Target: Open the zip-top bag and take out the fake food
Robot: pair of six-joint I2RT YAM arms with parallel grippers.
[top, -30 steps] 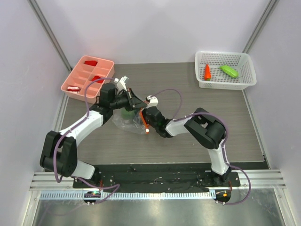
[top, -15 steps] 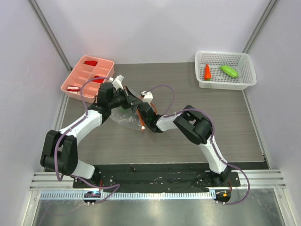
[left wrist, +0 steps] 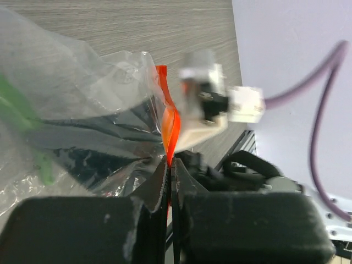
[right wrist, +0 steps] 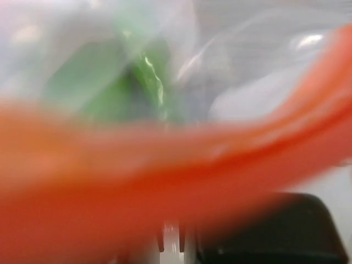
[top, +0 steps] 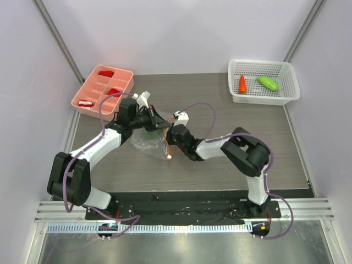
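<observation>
You see a zip-top bag [left wrist: 71, 82] of clear, glossy, crinkled plastic, a matt wood-grain table [top: 137, 170] and a white plastic-mesh basket [top: 261, 61].

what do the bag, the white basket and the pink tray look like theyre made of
Zip-top bag: thin clear plastic film, glossy and creased, with an orange-red strip. White basket: probably rigid moulded plastic, open mesh walls. Pink tray: likely matte plastic, with moulded dividers.

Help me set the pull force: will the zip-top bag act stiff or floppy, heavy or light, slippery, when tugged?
Probably floppy: the zip-top bag is creased and crumpled around the green fake food, so it should drape. Likely light: little shows inside. The glossy film may slip; the zip strip, pinched by the left hand, looks firmer.
</observation>
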